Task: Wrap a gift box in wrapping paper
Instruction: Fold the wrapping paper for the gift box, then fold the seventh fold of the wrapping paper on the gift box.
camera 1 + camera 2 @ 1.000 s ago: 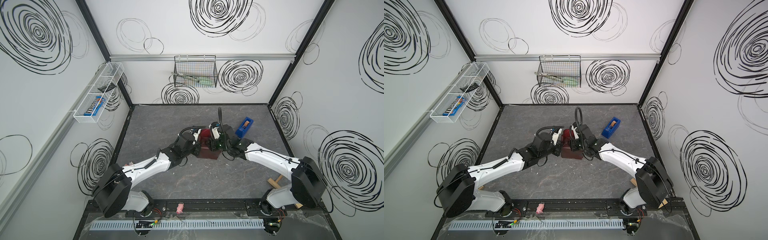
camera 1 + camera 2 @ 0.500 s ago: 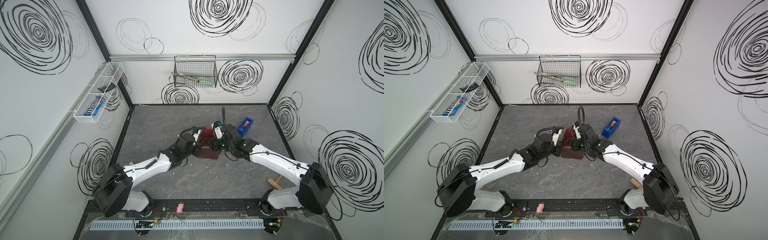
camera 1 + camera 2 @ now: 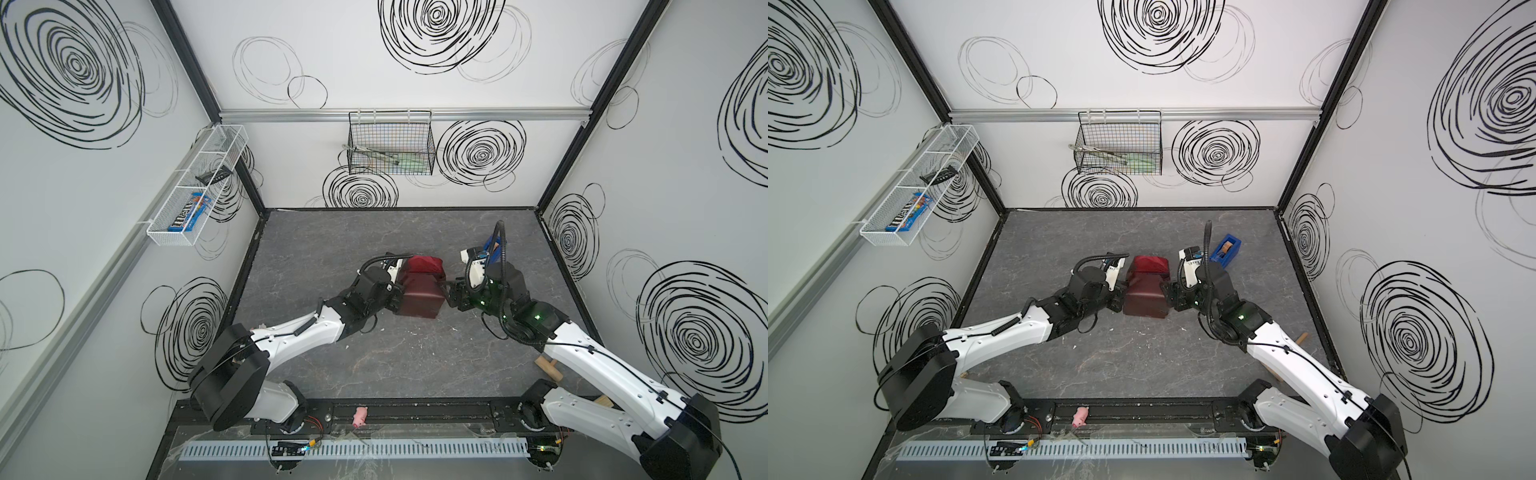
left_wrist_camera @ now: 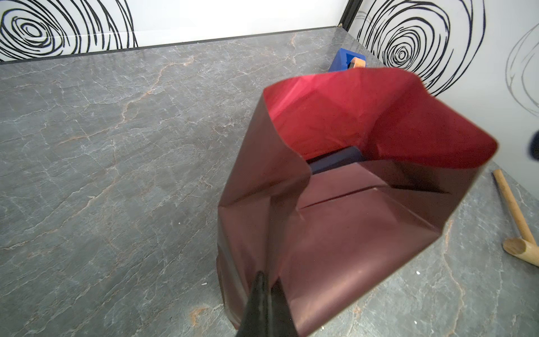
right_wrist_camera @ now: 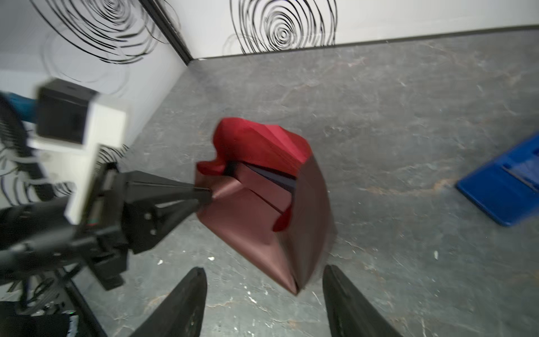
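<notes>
The dark navy cardboard gift box (image 4: 335, 160) sits near the middle of the grey marbled tabletop (image 3: 332, 257). It is almost wholly swallowed by the creased maroon-red wrapping paper (image 3: 419, 293). The paper stands up around it like an open-topped sleeve, brighter red on the inside. Only a navy sliver shows through the gap in both wrist views.

My left pincer (image 4: 263, 278) is closed, pinching the paper's edge on the side facing my left arm. My right pincer (image 5: 264, 270) is spread wide and holds nothing, its jaws on either side of the parcel's nearest corner. That view is too blurred for me to tell whether they touch the paper.

Beyond my right wrist, apart from the parcel, lies a bright blue plastic tape dispenser (image 3: 1225, 247). A pale wooden mallet (image 4: 516, 230) rests by the table's right edge.
</notes>
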